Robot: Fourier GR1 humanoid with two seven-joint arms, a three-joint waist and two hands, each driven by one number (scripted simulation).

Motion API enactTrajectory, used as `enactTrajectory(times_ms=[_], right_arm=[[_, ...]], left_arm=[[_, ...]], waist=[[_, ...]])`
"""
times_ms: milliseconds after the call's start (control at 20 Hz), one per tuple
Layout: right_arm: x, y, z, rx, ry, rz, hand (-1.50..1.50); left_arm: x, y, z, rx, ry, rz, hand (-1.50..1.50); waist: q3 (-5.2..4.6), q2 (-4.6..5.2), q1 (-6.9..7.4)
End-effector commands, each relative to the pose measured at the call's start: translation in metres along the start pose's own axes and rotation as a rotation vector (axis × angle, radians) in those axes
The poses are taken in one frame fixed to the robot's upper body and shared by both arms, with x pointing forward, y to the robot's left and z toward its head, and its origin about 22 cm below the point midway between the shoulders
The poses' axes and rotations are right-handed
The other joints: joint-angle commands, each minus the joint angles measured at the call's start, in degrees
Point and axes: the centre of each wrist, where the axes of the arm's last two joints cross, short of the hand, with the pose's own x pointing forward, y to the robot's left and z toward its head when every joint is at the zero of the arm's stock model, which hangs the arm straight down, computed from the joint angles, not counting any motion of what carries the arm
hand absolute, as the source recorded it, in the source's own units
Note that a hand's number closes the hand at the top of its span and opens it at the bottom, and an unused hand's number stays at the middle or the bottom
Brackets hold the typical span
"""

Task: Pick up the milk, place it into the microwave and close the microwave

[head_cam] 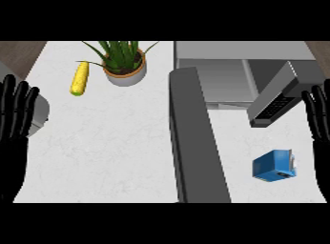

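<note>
While both hands, left (9,119) and right (327,119), rest released at the frame's edges, one blue milk (274,165) sits lower right, below one microwave (245,78); upper left, one plant (123,64), one corn (80,78); no writing legible.

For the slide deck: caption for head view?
Both hands open at edges; blue milk carton on counter, microwave door open.

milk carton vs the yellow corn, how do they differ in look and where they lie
The milk carton is blue and boxy; the corn is yellow, long and slim. The milk carton lies right of the open microwave door, near the right robot hand; the corn lies left of it, beside the potted plant. Both rest on the white counter, untouched.
</note>
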Motion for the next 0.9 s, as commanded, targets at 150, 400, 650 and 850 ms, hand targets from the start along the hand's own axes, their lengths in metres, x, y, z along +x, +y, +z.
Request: enactTrajectory(times_ms=[150,400,650,850], right_arm=[[0.04,-0.01,-0.016,0.038,-0.073,-0.039,-1.5],[0.053,-0.002,0.028,0.132,0.021,-0.038,-1.5],[0.071,-0.002,0.057,0.137,0.034,-0.057,-1.5],[0.071,0.008,0.064,0.071,0.057,0.014,-1.5]], left_arm=[[-0.011,0.006,0.009,0.049,-0.008,0.014,-1.5],[-0.016,-0.003,0.006,0.125,0.129,0.07,-1.5],[-0.008,0.021,0.038,0.12,0.127,0.067,-1.5],[0.008,0.035,0.053,0.112,0.117,0.075,-1.5]], waist=[[0.81,2.31,0.15],[0.84,2.19,-0.18],[0.84,2.17,-0.18],[0.84,2.15,0.0]])
